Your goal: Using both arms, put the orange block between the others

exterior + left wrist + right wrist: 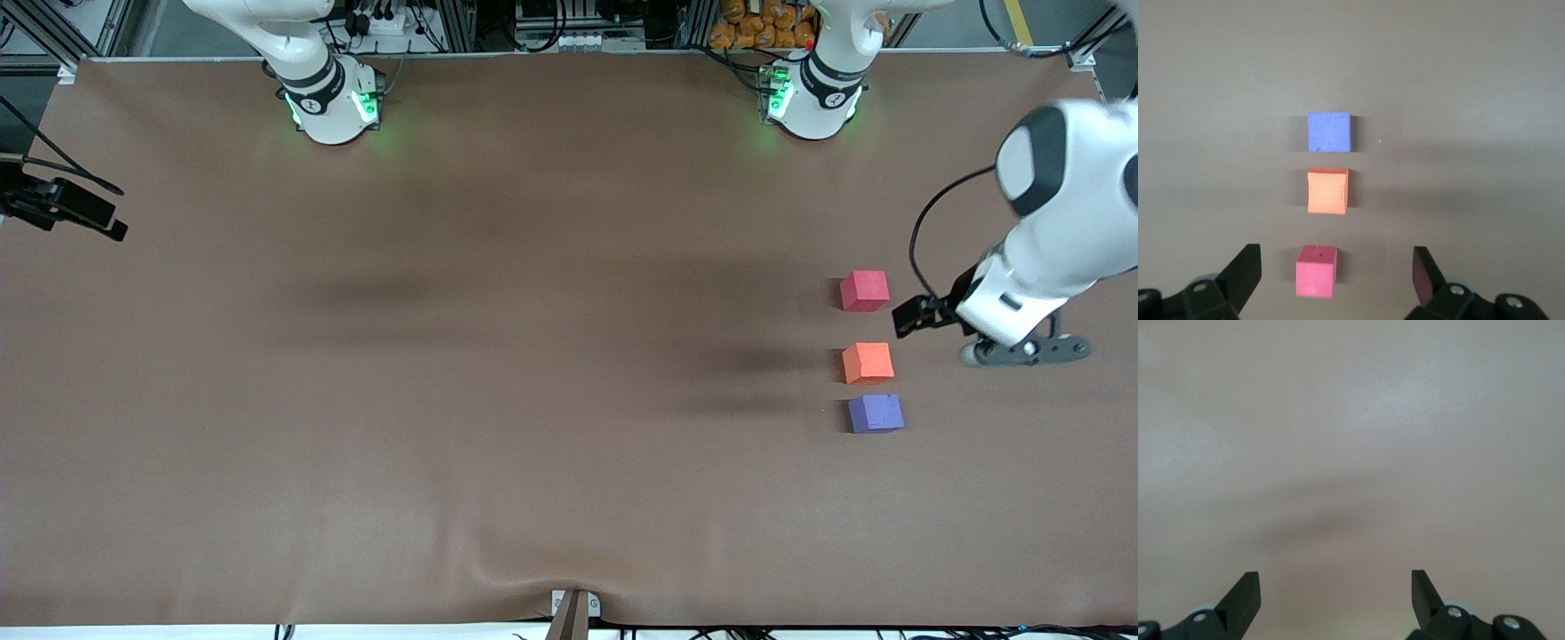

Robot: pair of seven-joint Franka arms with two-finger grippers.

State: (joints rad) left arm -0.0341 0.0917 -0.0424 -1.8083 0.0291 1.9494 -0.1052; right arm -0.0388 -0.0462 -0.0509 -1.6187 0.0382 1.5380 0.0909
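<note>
The orange block (867,362) (1328,191) sits on the brown table between the others, all three in one short row toward the left arm's end. The red-pink cube (864,291) (1316,271) lies farther from the front camera and the purple-blue cube (876,413) (1329,132) nearer, almost touching the orange one. My left gripper (1022,349) (1336,251) hangs open and empty above the table beside the row, touching no cube. My right gripper (1335,576) is open and empty over bare table, with no block in its wrist view.
The brown mat (498,373) is wrinkled at the edge nearest the front camera. Both arm bases (333,102) (813,98) stand along the edge farthest from it. The black device with cables (67,209) at the right arm's end is my right gripper, held high above the table.
</note>
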